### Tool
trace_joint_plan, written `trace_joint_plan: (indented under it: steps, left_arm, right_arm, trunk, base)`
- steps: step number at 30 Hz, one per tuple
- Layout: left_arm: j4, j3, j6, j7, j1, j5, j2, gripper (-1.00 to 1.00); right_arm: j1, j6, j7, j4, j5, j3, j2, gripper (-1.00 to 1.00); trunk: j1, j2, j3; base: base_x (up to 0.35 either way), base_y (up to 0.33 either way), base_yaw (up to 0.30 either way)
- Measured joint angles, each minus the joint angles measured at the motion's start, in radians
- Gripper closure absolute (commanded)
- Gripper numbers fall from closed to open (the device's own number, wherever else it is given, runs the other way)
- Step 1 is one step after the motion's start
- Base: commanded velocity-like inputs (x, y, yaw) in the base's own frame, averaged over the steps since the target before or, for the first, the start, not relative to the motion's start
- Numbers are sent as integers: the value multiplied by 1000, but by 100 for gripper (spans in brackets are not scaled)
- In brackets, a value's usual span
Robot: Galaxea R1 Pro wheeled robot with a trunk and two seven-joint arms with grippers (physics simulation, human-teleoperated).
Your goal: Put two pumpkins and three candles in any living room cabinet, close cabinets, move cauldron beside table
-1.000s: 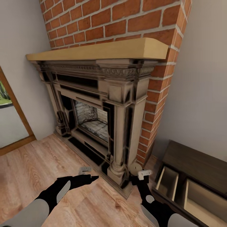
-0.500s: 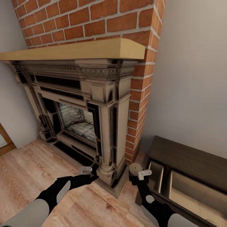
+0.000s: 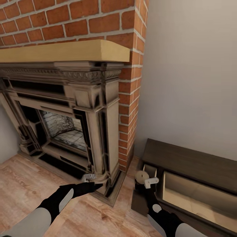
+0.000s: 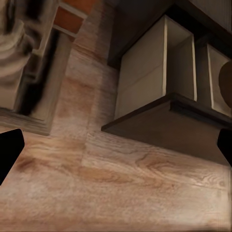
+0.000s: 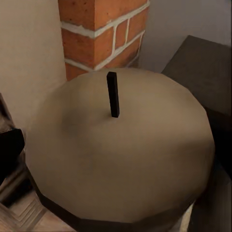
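A tan candle point(image 3: 142, 175) with a dark wick sits in my right gripper point(image 3: 144, 180), which is shut on it, just in front of the left end of the low dark-brown cabinet point(image 3: 191, 163). Seen close in the right wrist view, the candle point(image 5: 121, 154) is upright. The cabinet's fronts stand open, showing pale compartments point(image 3: 194, 194) with nothing visible inside. My left gripper point(image 3: 93, 183) hangs open over the wood floor by the fireplace base, with nothing between its fingers point(image 4: 8, 152). In the left wrist view the cabinet point(image 4: 159, 121) is ahead. Pumpkins, cauldron and table are out of view.
An ornate carved fireplace point(image 3: 75, 108) with a pale wood mantel point(image 3: 62, 51) and a brick chimney point(image 3: 131, 82) stands to the left of the cabinet. The dark front of an open drawer juts out at the cabinet's left end. A plain wall point(image 3: 194, 72) rises behind the cabinet.
The whole view has swung to the right: the fireplace slid left in the picture and more of the cabinet came in. Both arms keep their pose, with the candle still held.
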Motion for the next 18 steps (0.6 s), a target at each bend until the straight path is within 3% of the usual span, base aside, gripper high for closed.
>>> trace_joint_plan:
  steps: [18]
  left_arm:
    - [3,0,0,0,0,3,-12,-100]
  right_arm:
    - [0,0,0,4,1,0,1,100]
  trunk:
    - [0,0,0]
  base:
    - [0,0,-283]
